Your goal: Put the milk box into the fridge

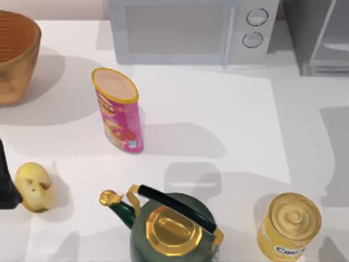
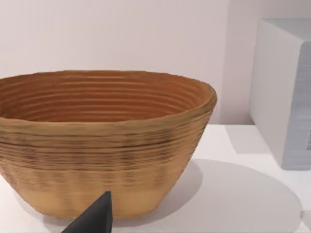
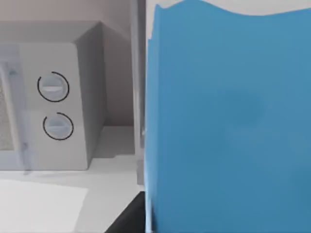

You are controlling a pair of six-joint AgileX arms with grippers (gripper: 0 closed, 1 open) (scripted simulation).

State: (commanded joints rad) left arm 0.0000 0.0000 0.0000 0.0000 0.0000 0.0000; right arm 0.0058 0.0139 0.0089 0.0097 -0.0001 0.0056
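The milk box (image 3: 228, 126) shows as a light blue wall very close in the right wrist view, with a white edge at its top. My right gripper holds it, and one dark finger (image 3: 127, 218) lies against its side. The fridge (image 1: 316, 38) is the dark grey cabinet at the table's far right corner, with a paler door edge. Left of the box stands the microwave, with a grey upright strip between them. My left arm (image 1: 5, 183) is parked at the table's left edge, and a dark fingertip (image 2: 97, 218) points toward the basket.
A light grey two-dial microwave (image 1: 191, 30) stands at the back. A wicker basket (image 1: 16, 54) is at back left and a pink chips tube (image 1: 117, 109) left of centre. A potato (image 1: 34, 187), a green kettle (image 1: 169, 229) and a gold can (image 1: 289, 226) line the front.
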